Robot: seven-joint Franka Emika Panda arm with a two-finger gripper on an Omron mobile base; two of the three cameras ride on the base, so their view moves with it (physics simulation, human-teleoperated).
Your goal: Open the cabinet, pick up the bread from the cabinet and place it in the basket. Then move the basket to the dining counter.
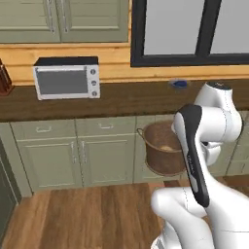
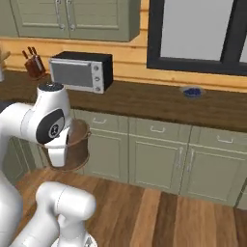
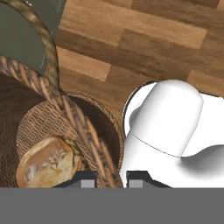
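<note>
- My claw (image 3: 110,178): clamped on the rim of the basket (image 1: 163,151), bottom centre of the hand view.
- Basket: lifted before the lower cupboards, holding the bread (image 3: 46,162).
- Counter (image 1: 121,99): microwave (image 1: 66,78) upper left, blue dish (image 2: 192,91).

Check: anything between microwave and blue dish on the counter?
Nothing: bare dark counter runs from microwave to blue dish, seen in the right base view.

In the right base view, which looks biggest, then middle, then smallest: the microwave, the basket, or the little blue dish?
1. Microwave, though the basket looks close in size, is partly hidden by the arm and sits nearer the camera, so it's unsure.
2. Basket.
3. Blue dish, clearly smallest.
</note>
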